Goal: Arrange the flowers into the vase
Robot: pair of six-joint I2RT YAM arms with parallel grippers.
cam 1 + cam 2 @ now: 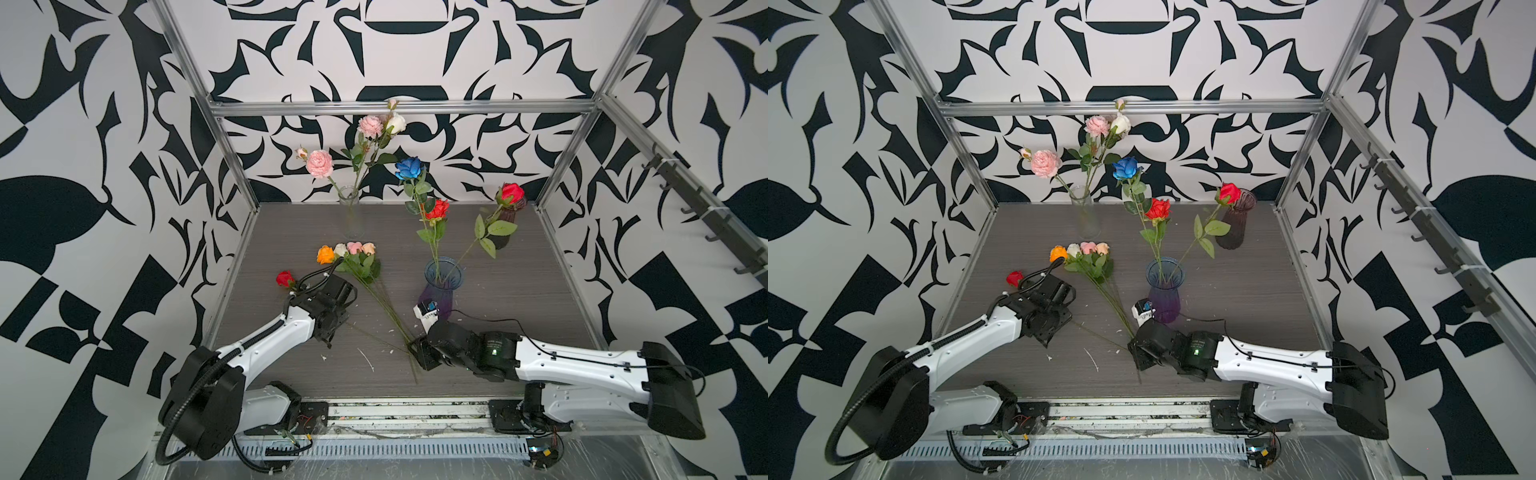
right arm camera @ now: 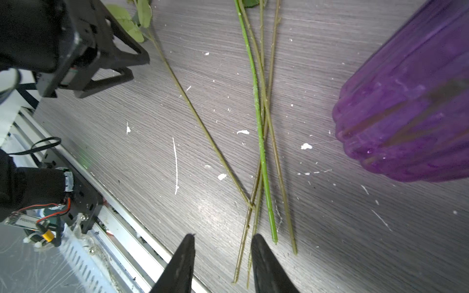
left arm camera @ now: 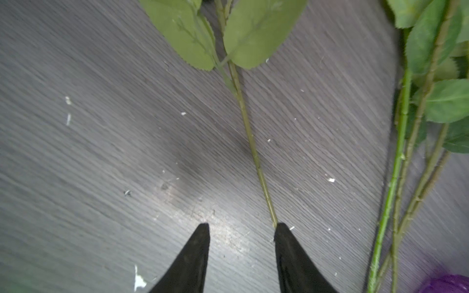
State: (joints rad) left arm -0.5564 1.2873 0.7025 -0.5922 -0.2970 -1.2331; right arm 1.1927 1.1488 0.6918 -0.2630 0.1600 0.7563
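Orange, white, pink and peach flowers [image 1: 349, 250] lie in a bunch on the table, their stems [image 2: 261, 139] fanning toward my right gripper [image 2: 223, 237]. It is open, low over the table, with two stem ends between its fingers. A red rose [image 1: 284, 279] lies by my left arm; its stem [image 3: 250, 137] runs under one fingertip of my open left gripper [image 3: 242, 225], with bare table between the fingers. The blue-purple vase [image 1: 442, 286] holds a blue rose [image 1: 409, 168] and two red ones. A clear vase [image 1: 349, 212] at the back holds pink and white blooms.
A dark ribbed vase [image 1: 509, 224] stands at the back right behind a red rose head. The blue-purple vase [image 2: 406, 114] stands close beside my right gripper. Metal frame posts [image 1: 232, 149] and patterned walls enclose the table; a rail [image 1: 407, 411] runs along the front edge.
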